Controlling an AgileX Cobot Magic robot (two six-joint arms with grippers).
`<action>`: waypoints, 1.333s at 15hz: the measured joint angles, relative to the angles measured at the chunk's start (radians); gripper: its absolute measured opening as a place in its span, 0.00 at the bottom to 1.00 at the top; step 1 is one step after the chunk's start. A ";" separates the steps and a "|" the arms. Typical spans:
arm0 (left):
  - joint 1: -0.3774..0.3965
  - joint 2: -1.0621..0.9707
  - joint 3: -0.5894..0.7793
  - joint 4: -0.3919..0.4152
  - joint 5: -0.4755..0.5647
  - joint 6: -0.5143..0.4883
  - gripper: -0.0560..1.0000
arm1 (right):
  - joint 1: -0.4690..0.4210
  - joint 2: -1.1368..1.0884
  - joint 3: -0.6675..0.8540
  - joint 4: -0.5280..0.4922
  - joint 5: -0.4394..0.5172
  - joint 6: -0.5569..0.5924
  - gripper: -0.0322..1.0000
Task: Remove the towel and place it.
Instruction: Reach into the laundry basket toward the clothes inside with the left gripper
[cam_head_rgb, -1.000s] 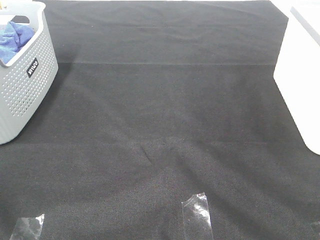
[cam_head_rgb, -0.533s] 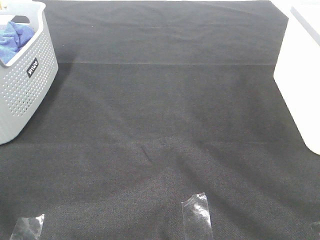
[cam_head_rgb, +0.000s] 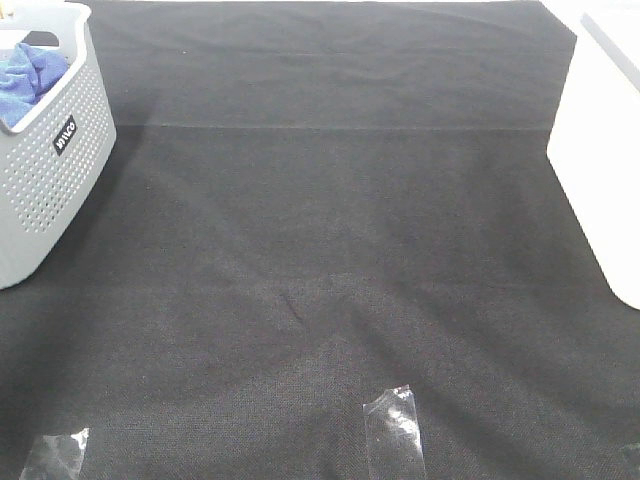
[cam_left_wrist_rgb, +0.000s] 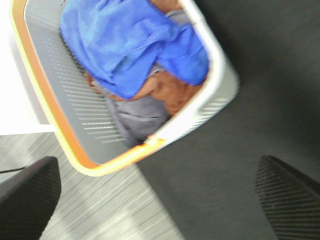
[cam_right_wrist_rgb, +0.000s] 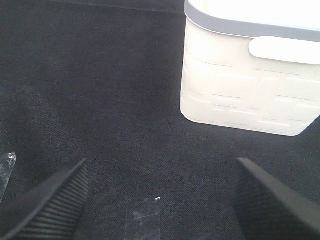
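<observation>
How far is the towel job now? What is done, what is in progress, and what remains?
Done: nothing yet; the towel lies in the grey basket on other clothes. In hand: the left gripper hovers open near the basket, holding nothing; the right gripper is open and empty above the black mat. Left: grasp the towel, lift it out, place it.

Black on the left fingers (cam_left_wrist_rgb: 287, 197), finely ribbed faces; right fingers (cam_right_wrist_rgb: 47, 207) black too, same diagonal ridging.
</observation>
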 joint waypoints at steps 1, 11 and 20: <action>0.000 0.091 -0.055 0.051 0.000 0.023 0.99 | 0.000 0.000 0.000 0.000 0.000 0.000 0.75; 0.006 0.829 -0.449 0.359 -0.103 0.210 0.99 | 0.000 0.000 0.000 0.000 0.000 0.000 0.75; 0.065 1.036 -0.449 0.335 -0.289 0.230 0.99 | 0.000 0.000 0.000 0.000 0.000 0.000 0.75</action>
